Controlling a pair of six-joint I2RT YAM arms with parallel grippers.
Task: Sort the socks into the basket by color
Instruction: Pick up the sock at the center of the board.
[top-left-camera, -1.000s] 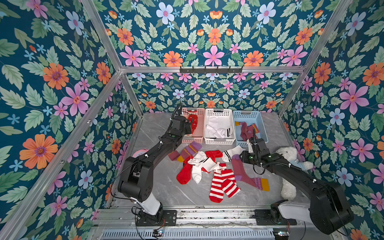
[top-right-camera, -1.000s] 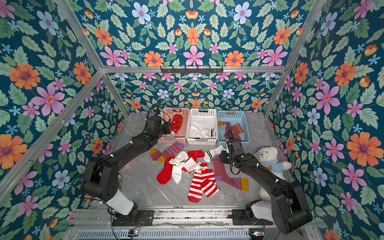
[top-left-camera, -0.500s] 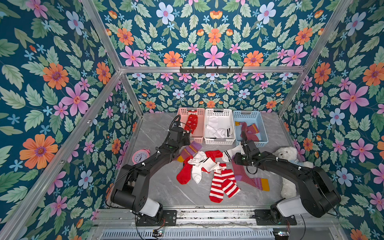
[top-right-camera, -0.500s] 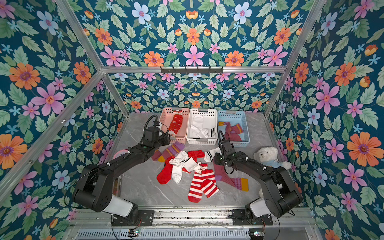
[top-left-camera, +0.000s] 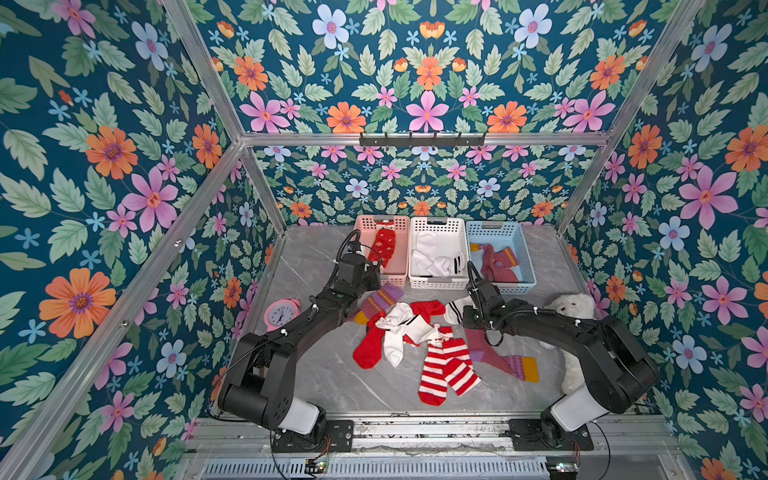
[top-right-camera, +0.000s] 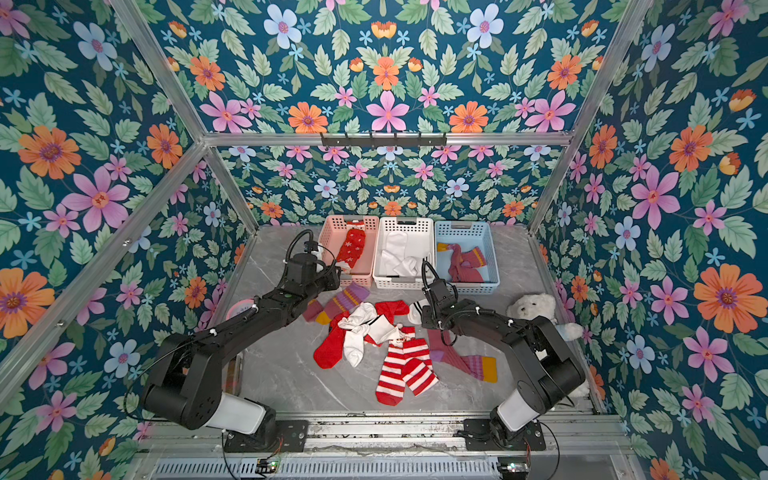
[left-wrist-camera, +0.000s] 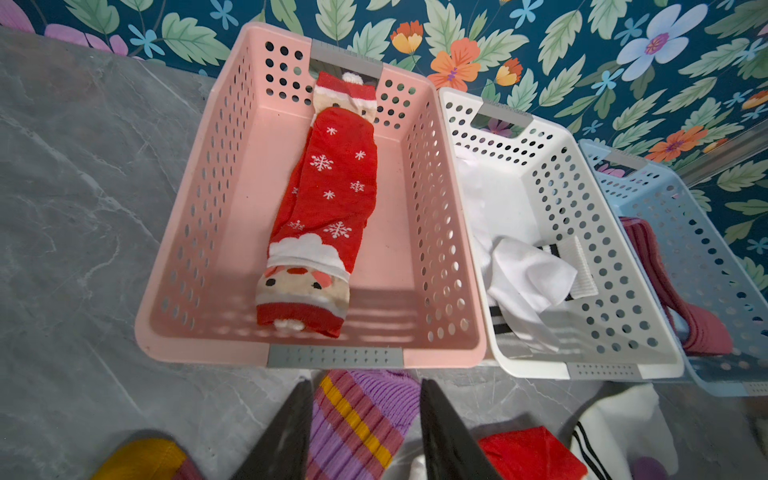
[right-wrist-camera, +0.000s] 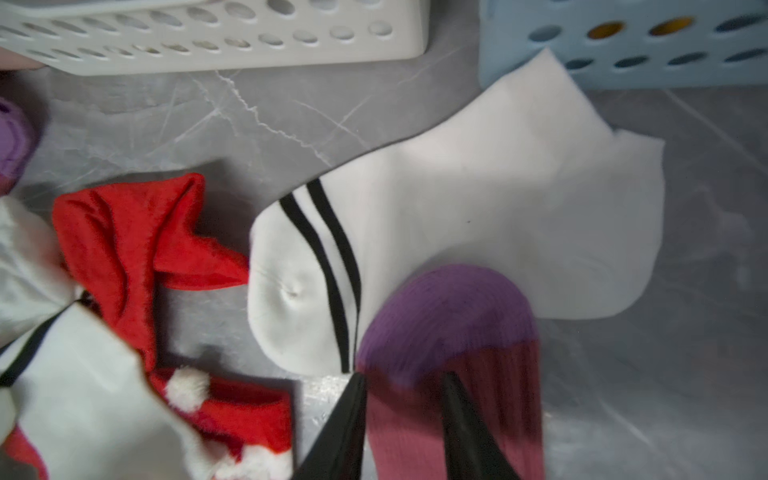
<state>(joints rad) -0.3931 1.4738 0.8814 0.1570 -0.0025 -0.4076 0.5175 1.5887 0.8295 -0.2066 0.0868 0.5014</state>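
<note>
Knit stuff all round, so these socks should be light and floppy with decent grip. The catch is that they drape and can drag a neighbour along. The right maroon sock (top-left-camera: 500, 358) lies flat on the counter (top-left-camera: 328, 374), a bit right of the middle. Its long axis runs from the purple end under the right gripper (right-wrist-camera: 404, 376) out to the near right, mustard cuff pointing that way. That purple end overlaps a white sock (right-wrist-camera: 478, 216), so I'd pinch only the ribbed maroon layer, close to the end, and lift straight up. The right gripper is down on it, jaws narrow with a strip of rib between them, but I can't tell if it's actually got hold. The left maroon sock (left-wrist-camera: 357, 415) sits just near of the pink basket (left-wrist-camera: 166, 332), lilac cuff far right and mustard toe near left. The left gripper (left-wrist-camera: 365, 382) hangs over the cuff end, jaws open astride it, nothing pinched. My guess is both go in the blue basket (top-left-camera: 505, 287), which already holds maroon ones.
</note>
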